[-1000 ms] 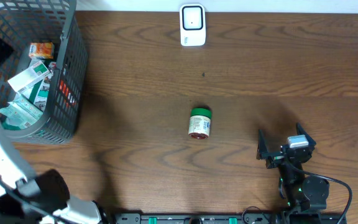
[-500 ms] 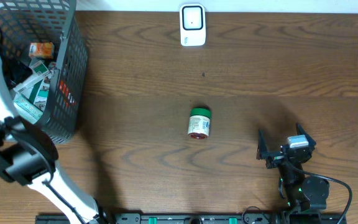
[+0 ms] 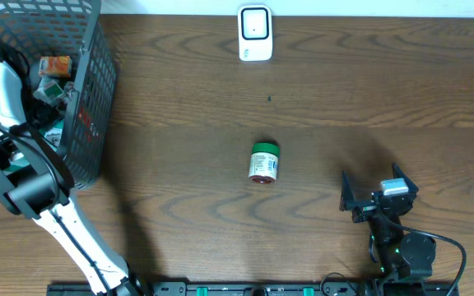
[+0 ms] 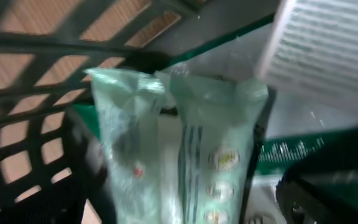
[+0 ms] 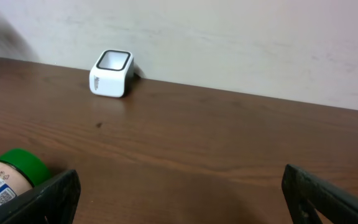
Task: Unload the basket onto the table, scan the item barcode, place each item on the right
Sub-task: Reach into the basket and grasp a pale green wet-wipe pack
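Green-lidded jar (image 3: pixel 263 162) lies on its side at table centre, at 10 o'clock from my right gripper (image 3: pixel 372 191), whose jaws stand apart. My left gripper (image 3: pixel 44 94), jaws spread wide, sits inside the basket (image 3: pixel 89 99) at 10 o'clock, over pale packets (image 4: pixel 197 155).

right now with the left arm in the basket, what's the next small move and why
Probably ease the open left gripper down onto the pale green packet right under its camera and close. It is inside the basket holding nothing, and an item must be in hand before going to the scanner at the far edge of the table.
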Robot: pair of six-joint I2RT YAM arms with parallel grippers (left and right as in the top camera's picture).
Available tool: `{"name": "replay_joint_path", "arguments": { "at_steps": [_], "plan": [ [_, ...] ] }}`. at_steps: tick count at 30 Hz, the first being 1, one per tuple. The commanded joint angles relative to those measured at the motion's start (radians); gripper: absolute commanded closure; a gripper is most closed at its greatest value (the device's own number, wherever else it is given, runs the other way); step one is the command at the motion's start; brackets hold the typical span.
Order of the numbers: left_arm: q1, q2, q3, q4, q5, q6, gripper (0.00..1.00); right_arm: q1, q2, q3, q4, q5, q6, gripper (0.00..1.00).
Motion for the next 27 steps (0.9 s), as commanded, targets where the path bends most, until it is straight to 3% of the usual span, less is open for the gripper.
{"name": "replay_joint_path", "arguments": {
  "at_steps": [1,3,5,8,11,16,22,27],
  "plan": [
    [0.009,0.021,-0.067,0.042,-0.022,-0.027,0.02,0.003,-0.004,-0.001,-0.004,0.003,0.004,0.01],
    [0.009,0.021,-0.096,0.067,-0.022,-0.027,0.04,0.003,-0.004,-0.001,-0.004,0.002,0.004,0.01],
    [0.009,0.021,-0.117,0.084,-0.022,-0.027,0.22,0.003,-0.004,-0.001,-0.004,0.003,0.004,0.01],
    [0.009,0.018,-0.119,0.084,-0.009,-0.027,0.74,0.003,-0.004,-0.001,-0.004,0.002,0.004,0.01],
    [0.009,-0.005,-0.117,0.084,0.04,-0.026,0.93,0.003,-0.004,-0.001,-0.004,0.003,0.004,0.01],
    [0.009,-0.095,-0.113,0.084,0.101,-0.027,0.93,0.003,-0.004,-0.001,-0.004,0.003,0.004,0.01],
    [0.008,-0.375,-0.095,0.113,0.217,-0.028,0.93,0.003,-0.004,-0.001,-0.004,0.003,0.004,0.01],
    [-0.007,-0.646,-0.095,0.139,0.222,-0.048,0.93,0.003,-0.004,-0.001,-0.004,0.003,0.004,0.01]
  ]
}}
